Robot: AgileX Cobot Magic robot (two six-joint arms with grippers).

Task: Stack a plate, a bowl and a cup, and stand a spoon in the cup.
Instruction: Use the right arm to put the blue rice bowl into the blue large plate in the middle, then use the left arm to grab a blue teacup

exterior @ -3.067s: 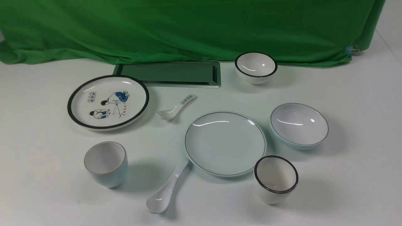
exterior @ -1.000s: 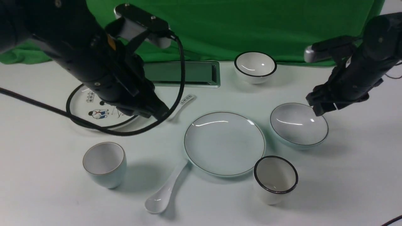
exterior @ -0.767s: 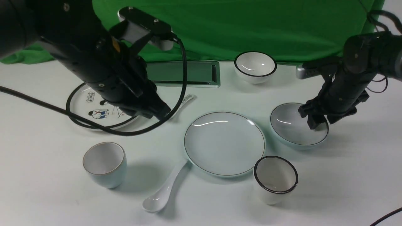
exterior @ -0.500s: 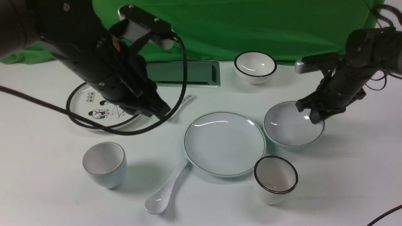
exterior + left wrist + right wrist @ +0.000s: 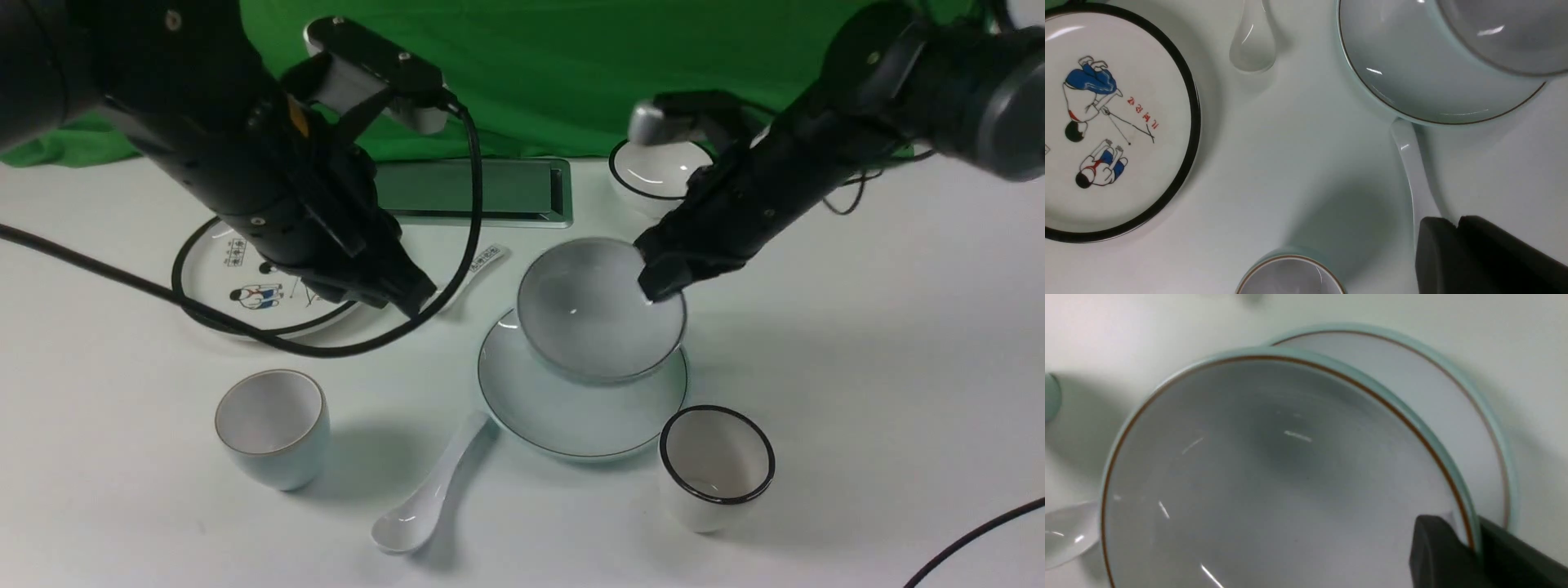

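Hovering wide shallow pale blue-green bowl (image 5: 584,327) just above plain pale blue-green round plate (image 5: 563,420), pinched at 2 o'clock rim by right pincer (image 5: 660,287), guessing to land it centred; left pincer (image 5: 408,292) clenched, empty.

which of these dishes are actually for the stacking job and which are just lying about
For the job:
- pale plate
- pale bowl, held over the plate by the right gripper
- pale cup
- big white spoon

Just lying about:
- cartoon plate
- black-rimmed bowl
- black-rimmed cup
- small spoon
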